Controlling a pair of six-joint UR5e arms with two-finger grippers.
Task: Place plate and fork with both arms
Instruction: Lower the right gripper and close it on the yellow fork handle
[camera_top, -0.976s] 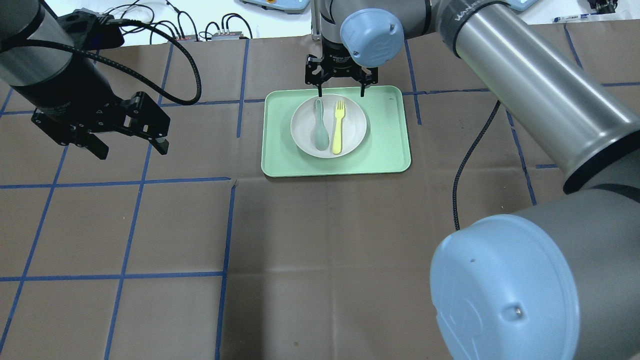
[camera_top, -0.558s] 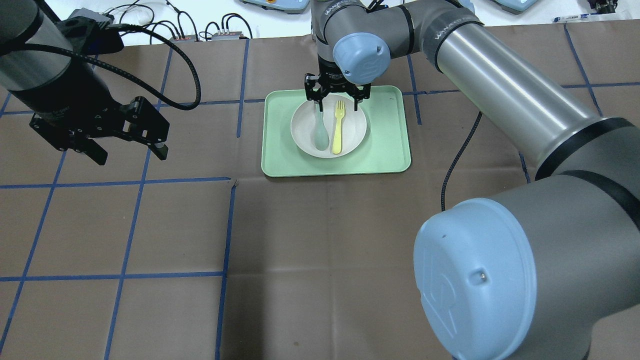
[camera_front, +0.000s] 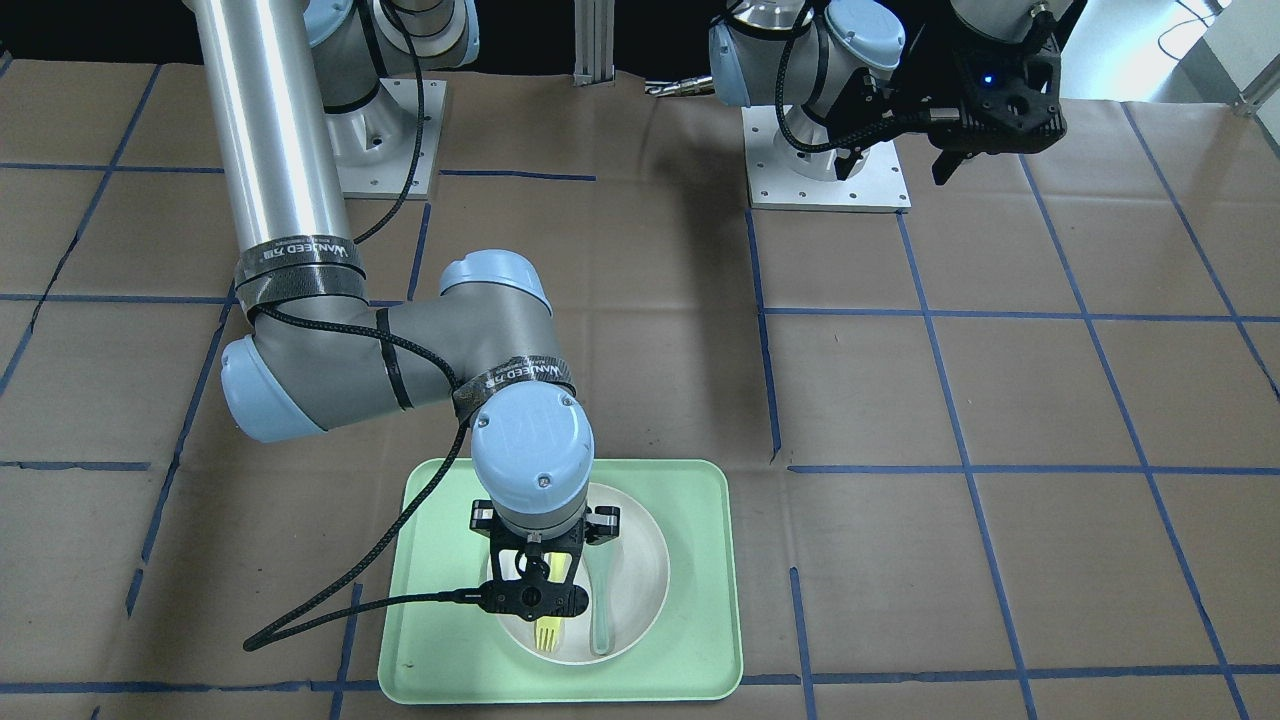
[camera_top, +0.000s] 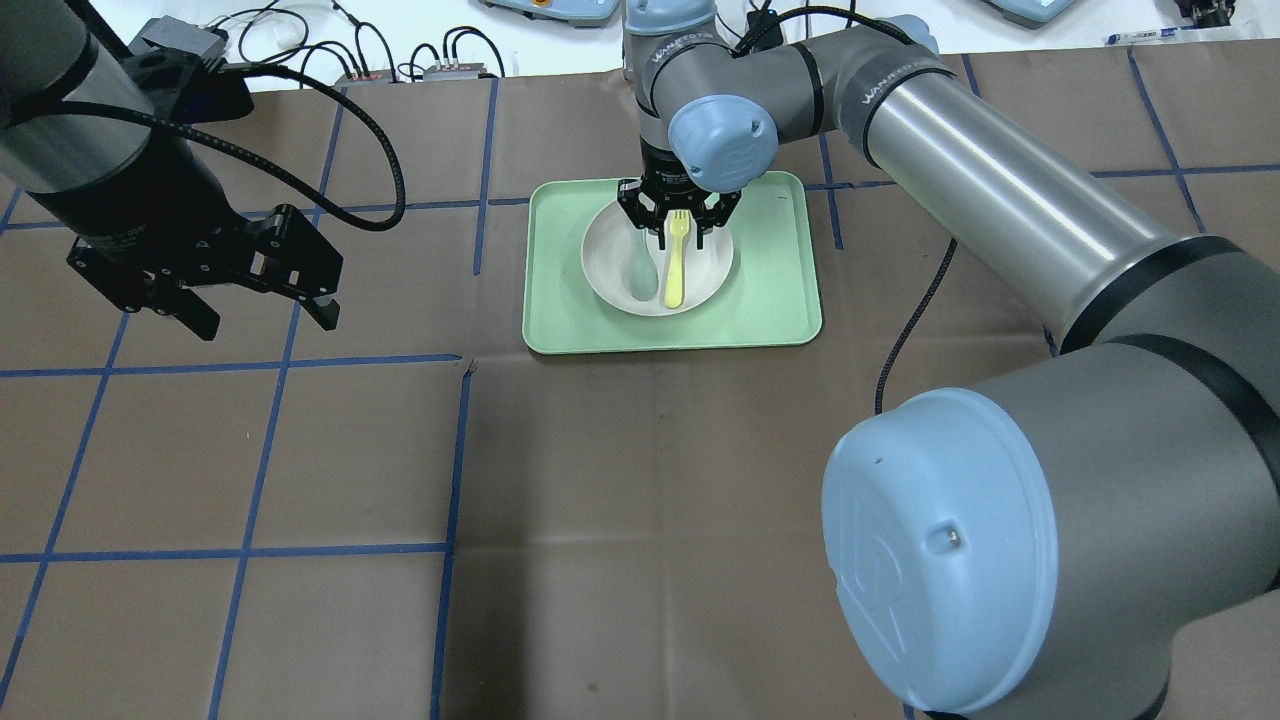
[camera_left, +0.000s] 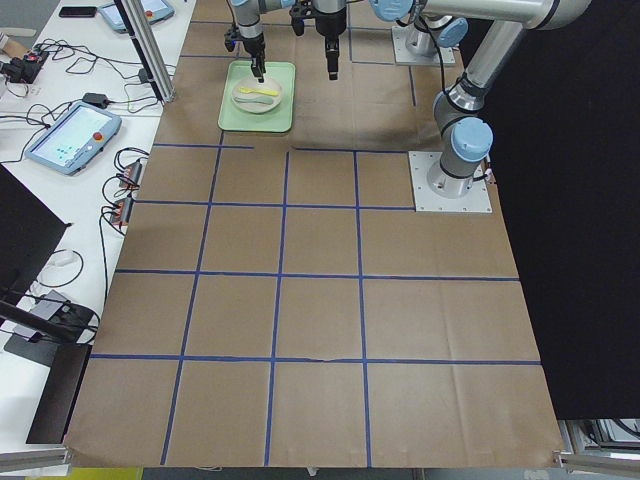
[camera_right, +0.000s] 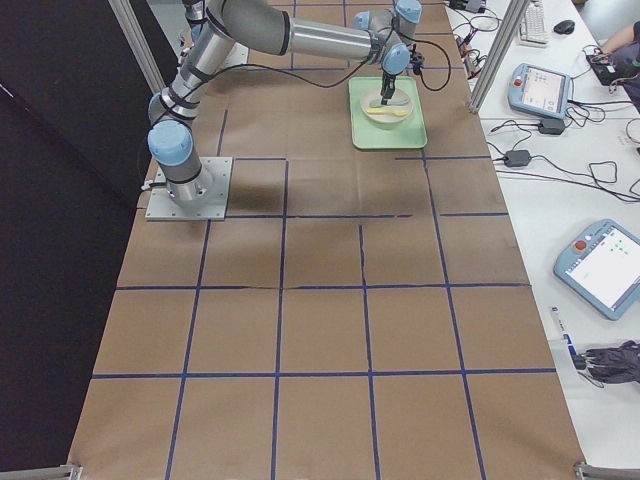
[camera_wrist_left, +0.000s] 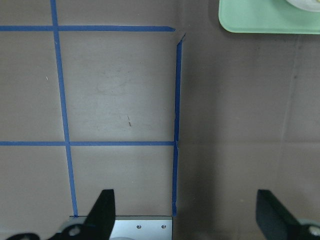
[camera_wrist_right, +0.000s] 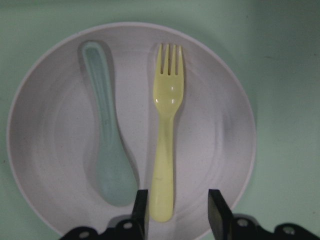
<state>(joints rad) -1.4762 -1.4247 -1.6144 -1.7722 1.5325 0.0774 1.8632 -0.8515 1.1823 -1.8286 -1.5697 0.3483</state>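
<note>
The plate (camera_wrist_right: 215, 130) is off-white with a faint grey speckle. The fork (camera_wrist_right: 166, 145) is pale yellow. The spoon (camera_wrist_right: 107, 160) is grey-green, duller than the mint-green tray (camera_top: 770, 290). Flat brown paper (camera_top: 650, 480) is crossed by a square grid of blue tape lines (camera_top: 270, 358). The right arm (camera_front: 270, 150) and the left arm (camera_left: 478, 70) are silver-grey with light-blue caps (camera_top: 940, 580) and black bands (camera_front: 300, 262); one band on the right arm carries white lettering. The right gripper (camera_top: 672, 225) and the left gripper (camera_top: 262, 315) are black. The braided cable (camera_front: 340, 600) is black too. The mounts (camera_front: 880, 190) are white. The bench (camera_top: 560, 40) beyond the paper is white.
</note>
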